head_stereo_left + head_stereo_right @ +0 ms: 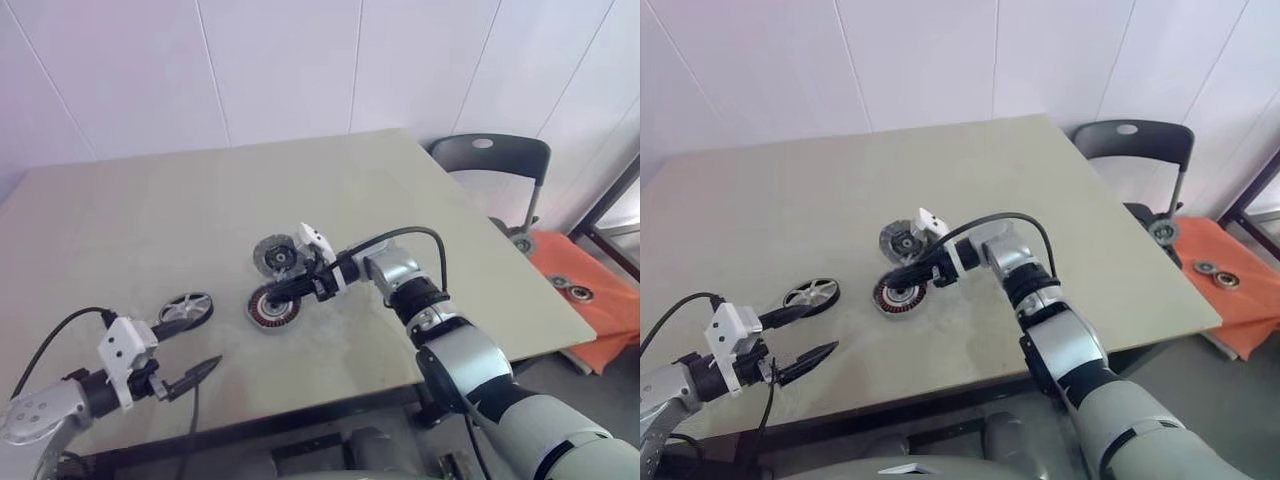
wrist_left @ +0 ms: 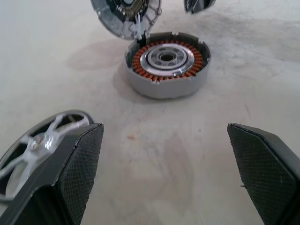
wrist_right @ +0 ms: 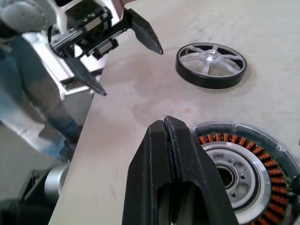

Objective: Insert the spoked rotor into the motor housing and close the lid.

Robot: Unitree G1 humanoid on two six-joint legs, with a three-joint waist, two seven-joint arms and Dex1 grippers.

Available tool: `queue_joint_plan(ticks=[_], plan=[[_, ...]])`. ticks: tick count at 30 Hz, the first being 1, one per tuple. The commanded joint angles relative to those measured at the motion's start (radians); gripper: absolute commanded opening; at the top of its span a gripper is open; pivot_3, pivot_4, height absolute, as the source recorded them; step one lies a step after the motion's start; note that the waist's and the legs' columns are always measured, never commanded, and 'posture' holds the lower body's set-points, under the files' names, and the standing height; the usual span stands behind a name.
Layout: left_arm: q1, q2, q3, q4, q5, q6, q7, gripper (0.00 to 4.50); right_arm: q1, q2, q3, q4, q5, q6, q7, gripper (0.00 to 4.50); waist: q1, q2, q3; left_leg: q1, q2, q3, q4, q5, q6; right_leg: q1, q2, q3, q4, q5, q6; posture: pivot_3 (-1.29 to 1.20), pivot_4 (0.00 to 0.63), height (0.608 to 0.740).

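Note:
The motor housing (image 1: 275,305), with its copper windings and silver hub, lies open near the table's middle. Right behind it is the lid (image 1: 278,257), a grey ribbed disc that looks tilted. To the left the spoked rotor (image 1: 186,308) lies flat. My right gripper (image 1: 277,293) is shut on nothing, its tips over the housing's left rim (image 3: 243,168). My left gripper (image 1: 200,342) stands open near the table's front left edge. One of its fingers (image 2: 79,164) is close beside the rotor (image 2: 42,140), which is outside the jaws. The housing (image 2: 167,63) is ahead of it.
A black chair (image 1: 490,160) stands past the table's far right corner. An orange mat (image 1: 590,290) with round parts lies on the floor to the right. The table's front edge (image 1: 300,405) runs just below my left gripper.

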Motion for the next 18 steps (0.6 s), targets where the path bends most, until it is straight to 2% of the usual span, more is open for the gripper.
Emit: queue_joint_plan(ticks=[1,7,12,18], plan=[[-0.001,-0.001,0.033,-0.031,-0.018,-0.014,0.000,4.50,-0.024,-0.061,0.032,-0.047,-0.039,-0.090,0.029,0.02,0.001,0.000,0.000,0.000,0.000,0.000,0.000,0.000,0.000,0.000,0.000,0.000,-0.001,0.000,0.000,0.00,0.000,0.740],[-0.008,0.008,0.036,-0.021,-0.017,-0.019,-0.014,4.50,-0.035,-0.181,0.040,-0.038,-0.080,-0.256,0.041,0.02,-0.002,-0.001,0.000,0.000,0.000,0.001,-0.003,0.000,0.000,0.003,-0.001,0.000,-0.008,0.000,-0.001,0.00,0.000,0.740],[-0.030,0.004,0.039,0.011,-0.015,-0.023,-0.025,4.50,-0.032,-0.215,0.037,-0.069,-0.078,-0.366,0.045,0.02,-0.003,-0.004,-0.002,0.000,0.000,0.001,-0.008,0.000,0.000,0.002,-0.001,0.000,-0.010,0.003,0.000,0.00,0.000,0.740],[-0.014,-0.032,0.050,0.015,-0.004,-0.018,0.018,4.50,-0.035,-0.222,0.013,-0.070,-0.055,-0.372,0.039,0.02,-0.002,-0.004,-0.002,0.001,0.000,0.001,-0.008,0.000,0.000,0.003,-0.001,0.000,-0.011,0.004,0.000,0.00,0.000,0.740]])
